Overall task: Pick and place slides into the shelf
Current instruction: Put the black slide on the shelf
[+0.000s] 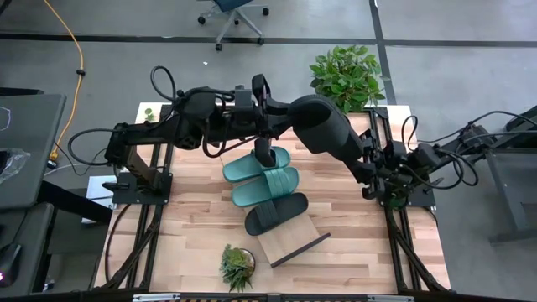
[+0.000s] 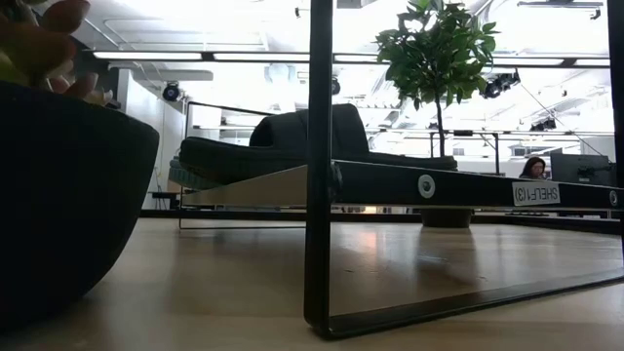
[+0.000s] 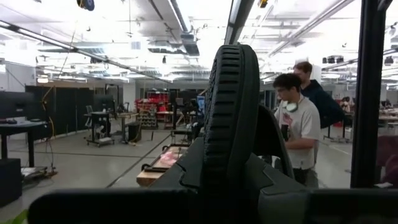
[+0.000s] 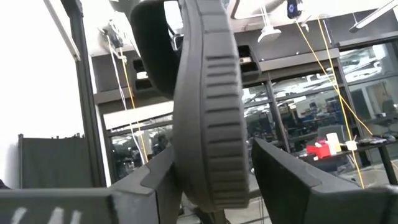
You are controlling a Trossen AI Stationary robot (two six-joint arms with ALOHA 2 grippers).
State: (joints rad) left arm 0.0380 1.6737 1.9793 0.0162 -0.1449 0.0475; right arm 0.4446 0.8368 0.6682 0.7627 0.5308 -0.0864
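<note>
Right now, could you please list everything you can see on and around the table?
teal slides: two, teal-green, side by side on the shelf
resting black slide: one, black, on the shelf beside the teal pair
raised black slide: one, black, held in the air above the table's far side
shelf: one, light wood on a black wire frame, mid-table
large plant: one, green, at the table's far edge
small plant: one, green, at the table's near edge
table: one, planked light wood
office chair: one, blue, on the floor beyond
people: three, in the room behind
left tool: shut on the raised black slide
right tool: at the same slide
</note>
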